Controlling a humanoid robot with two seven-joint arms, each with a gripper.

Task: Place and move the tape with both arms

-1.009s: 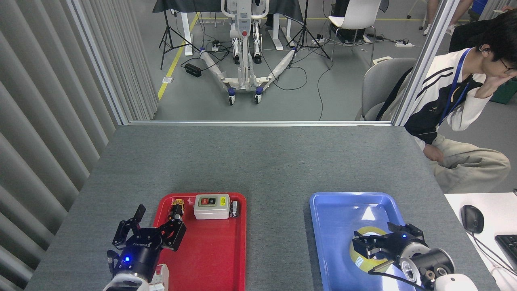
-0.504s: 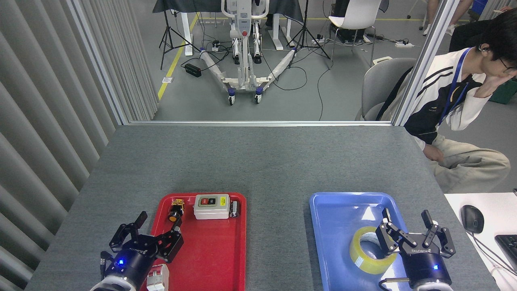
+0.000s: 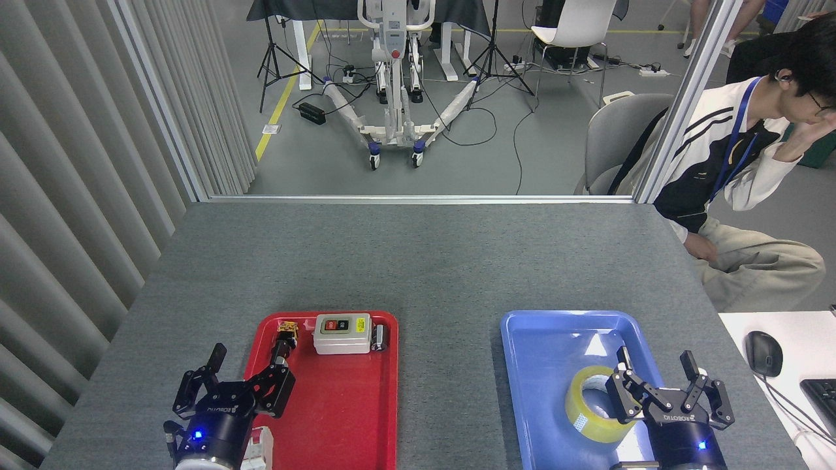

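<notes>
1. The tape lies flat inside the blue tray, toward its near right part; we judge the placing done and a move by either arm left.
2. Our right gripper hovers at the tape's right edge, fingers spread apart and gripping nothing.
3. Our left gripper, well left of the tape over the red tray's left rim, also has its fingers apart and empty.
4. The tape is a wide ring of glossy translucent yellow film with a pale core; both trays are smooth plastic with rounded corners, on a grey felt-like worktop.
5. A boxy white switch unit sits at the red tray's far end.
</notes>
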